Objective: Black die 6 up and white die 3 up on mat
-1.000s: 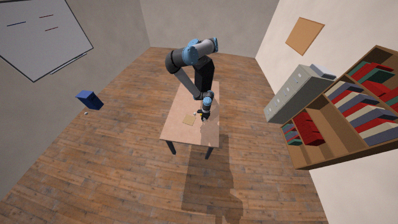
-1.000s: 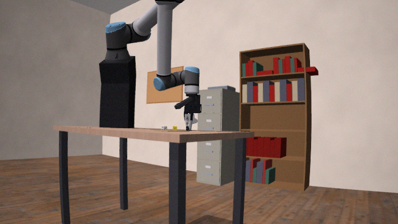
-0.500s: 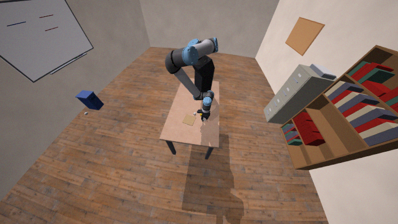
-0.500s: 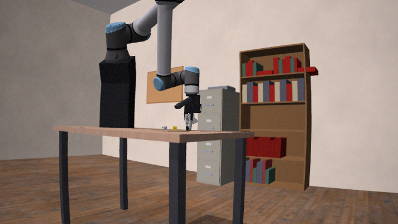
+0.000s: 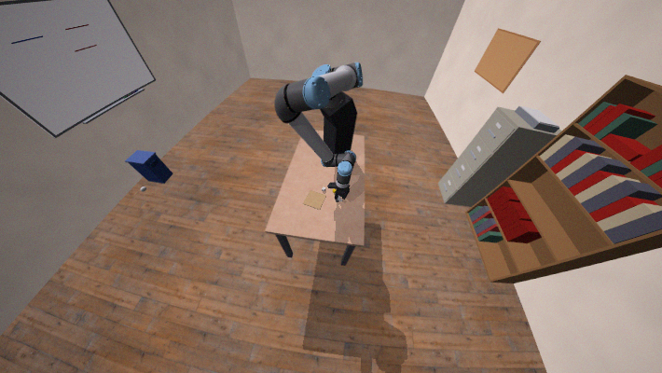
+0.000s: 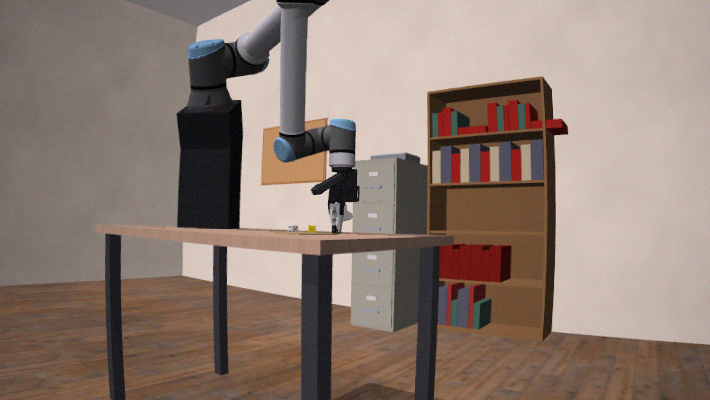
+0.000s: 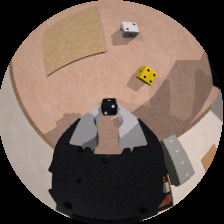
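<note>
A black plastic-looking cubic die [image 7: 109, 106], without a long axis and squared to the grey-fingered gripper [image 5: 339, 198] [image 6: 337, 231] [image 7: 109, 105] pinching it, was at the smooth pinkish tabletop [image 5: 294, 219] [image 6: 210, 239] [image 7: 75, 95], the square, grainy tan mat [image 5: 314, 200] [image 7: 75, 42] lying toward eleven o'clock in the wrist view.
</note>
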Motion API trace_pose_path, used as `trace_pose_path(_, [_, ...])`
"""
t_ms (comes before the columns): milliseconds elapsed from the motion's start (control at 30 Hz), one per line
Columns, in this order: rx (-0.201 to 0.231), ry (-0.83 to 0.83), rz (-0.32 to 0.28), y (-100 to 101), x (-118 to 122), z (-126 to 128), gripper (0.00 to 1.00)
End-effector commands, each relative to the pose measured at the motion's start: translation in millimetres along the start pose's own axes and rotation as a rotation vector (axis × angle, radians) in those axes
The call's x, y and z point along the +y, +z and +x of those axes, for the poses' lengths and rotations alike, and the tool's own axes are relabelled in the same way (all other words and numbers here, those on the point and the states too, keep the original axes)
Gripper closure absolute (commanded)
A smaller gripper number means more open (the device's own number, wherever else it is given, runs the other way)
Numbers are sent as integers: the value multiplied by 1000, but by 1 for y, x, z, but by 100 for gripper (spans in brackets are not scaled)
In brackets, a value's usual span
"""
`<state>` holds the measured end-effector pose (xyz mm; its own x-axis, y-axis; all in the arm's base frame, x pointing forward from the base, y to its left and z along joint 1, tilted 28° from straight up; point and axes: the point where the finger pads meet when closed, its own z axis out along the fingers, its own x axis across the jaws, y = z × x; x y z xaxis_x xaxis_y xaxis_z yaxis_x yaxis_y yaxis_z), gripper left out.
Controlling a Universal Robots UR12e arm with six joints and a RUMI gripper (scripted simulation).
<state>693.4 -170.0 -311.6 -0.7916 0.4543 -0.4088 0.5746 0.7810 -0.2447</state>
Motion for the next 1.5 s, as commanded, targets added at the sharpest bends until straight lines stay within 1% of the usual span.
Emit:
trace_pose_path(0, [-1,0,0,-1,0,0,94])
trace_pose_path(100, [-1,0,0,-2,0,0,94])
trace_pose_path(200, [-1,0,0,-11,0,0,94])
trace_pose_path(300, [-1,0,0,-29,0,0,94])
trace_pose_path(433, [-1,0,0,-60,0,0,94])
trace_pose_path(500, [-1,0,0,-60,0,0,94])
trace_pose_path(633, [-1,0,0,-86,0,0,94])
trace_pose_path(733, [-1,0,0,-97,0,0,94])
trace_pose_path(833, [-1,0,0,-100,0,0,94])
trace_pose_path(1167, [-1,-1,0,-100,0,0,94])
trace_pose_path(1367, [-1,-71,0,-89,9,1,94])
trace_pose_path(1467, [-1,-77,0,-88,10,1,94])
